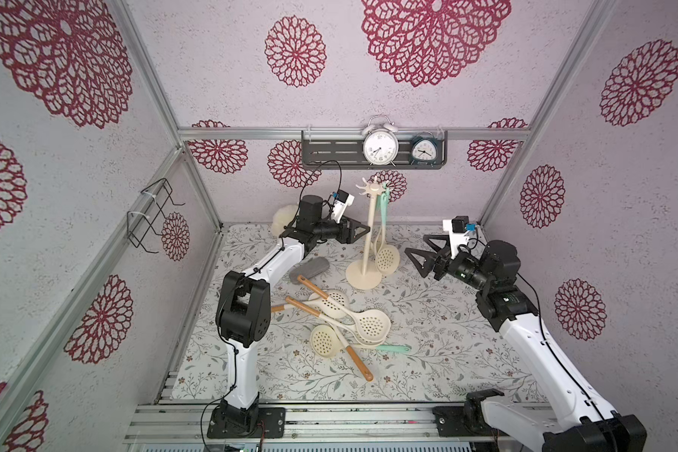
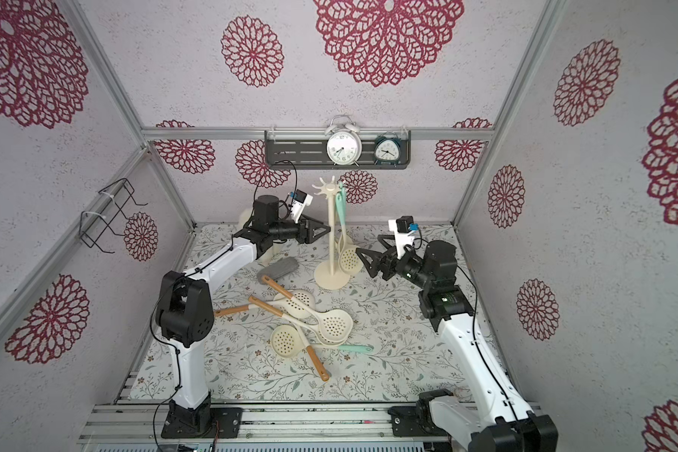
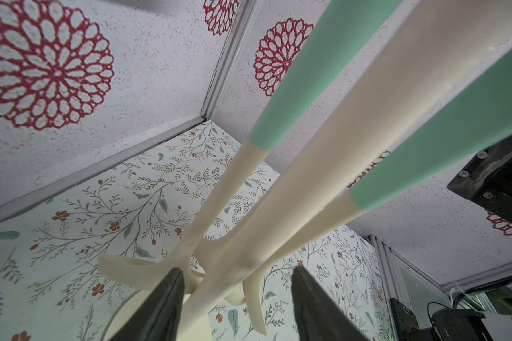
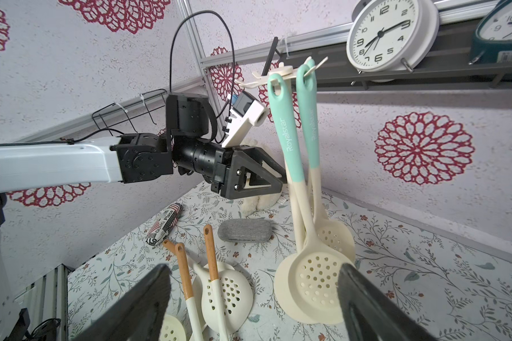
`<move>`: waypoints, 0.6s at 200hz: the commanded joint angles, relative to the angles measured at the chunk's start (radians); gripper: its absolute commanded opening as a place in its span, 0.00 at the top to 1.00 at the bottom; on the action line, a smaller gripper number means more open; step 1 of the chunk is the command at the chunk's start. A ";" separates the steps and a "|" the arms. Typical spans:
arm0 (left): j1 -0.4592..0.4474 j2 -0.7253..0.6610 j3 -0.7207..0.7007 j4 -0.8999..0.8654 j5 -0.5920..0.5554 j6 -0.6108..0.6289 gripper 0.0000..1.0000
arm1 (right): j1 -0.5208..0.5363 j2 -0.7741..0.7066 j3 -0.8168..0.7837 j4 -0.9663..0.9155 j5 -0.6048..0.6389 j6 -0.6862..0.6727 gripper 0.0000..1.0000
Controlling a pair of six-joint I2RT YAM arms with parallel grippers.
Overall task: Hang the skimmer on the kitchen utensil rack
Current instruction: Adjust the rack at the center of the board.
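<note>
**Layout, left to right**

- A black wire wall rack [image 1: 149, 213] is fixed to the side wall. It plays no part here.
- The left gripper [image 1: 363, 231] is level with mid-height of the kitchen utensil rack [image 1: 368, 250]. In the left wrist view its jaws are partly apart and straddle the cream pole. A gap shows beside one finger, so no firm clamp is visible and nothing is held.
- Two mint-handled skimmers [image 4: 293, 147] hang from the crown hooks, with their heads just beside the base.
- The right gripper [image 1: 415, 244] faces the rack from the other side. Its jaws are spread wide and it is empty.
- A heap of skimmers [image 1: 370, 325] lies on the floral mat [image 1: 427, 332], in front of the rack and between the arms.

**Hazards**

- The rack is tall on a small round base. A sideways push from the left gripper is likely to tip or slide it.
- The hung necks run close to the pole. Jaws closing there could pinch one or shake it off its hook.
- The handles in the heap cross each other. Lifting one is likely to drag its neighbours.

**Obstructions**

- A grey pouch [image 1: 310, 268] and a fluffy cream object [image 1: 280, 221] lie under the left arm.
- The dark shelf [image 1: 329, 154] with two clocks [image 1: 379, 146] is mounted behind and above the crown. It probably limits the high approach to the rear hooks.
</note>
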 commanded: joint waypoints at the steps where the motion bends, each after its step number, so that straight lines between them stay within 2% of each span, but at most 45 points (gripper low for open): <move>1: 0.000 0.022 0.043 0.001 0.049 -0.006 0.44 | -0.006 -0.005 0.033 0.024 -0.016 -0.012 0.10; 80: -0.020 0.103 0.144 0.020 0.081 -0.059 0.63 | -0.005 -0.019 0.013 0.015 -0.012 -0.005 0.11; 120: -0.029 0.118 0.168 0.019 0.081 -0.065 0.67 | -0.008 -0.036 0.001 0.007 -0.007 -0.005 0.11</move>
